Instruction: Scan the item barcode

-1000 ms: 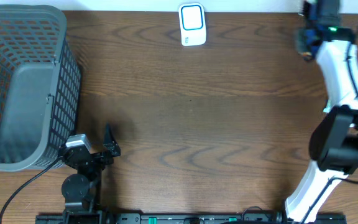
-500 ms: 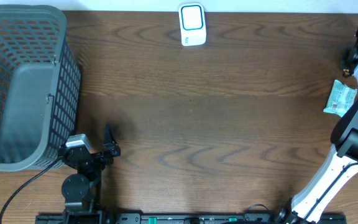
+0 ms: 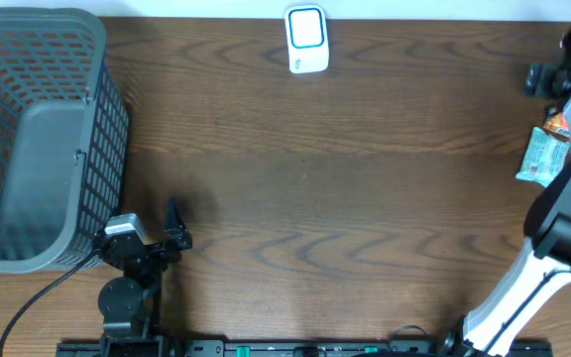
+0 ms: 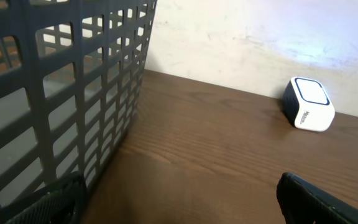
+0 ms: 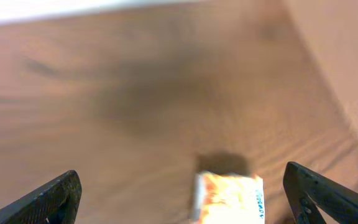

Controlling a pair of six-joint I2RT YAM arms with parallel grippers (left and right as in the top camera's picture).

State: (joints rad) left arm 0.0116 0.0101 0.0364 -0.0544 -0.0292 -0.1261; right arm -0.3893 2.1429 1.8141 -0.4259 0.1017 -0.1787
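The item, an orange and white packet, lies on the wooden table at the far right edge, apart from any finger. In the right wrist view the packet [image 5: 230, 198] is blurred and sits low between the spread fingers of my right gripper [image 5: 191, 208], untouched by them. That gripper [image 3: 545, 78] is open and hangs just beyond the packet, at the back right. The white scanner with a blue window [image 3: 306, 40] [image 4: 308, 104] stands at the back middle. My left gripper [image 3: 171, 238] [image 4: 179, 214] rests open and empty near the front left.
A big grey mesh basket [image 3: 102, 119] [image 4: 61, 93] fills the left side, right beside my left gripper. The right arm's white links [image 3: 523, 288] run along the right edge. A pale wall rises behind the table's far edge.
The right arm has swung out to the table's right edge and its gripper has opened wide. The packet has been let go and now lies on the table there.
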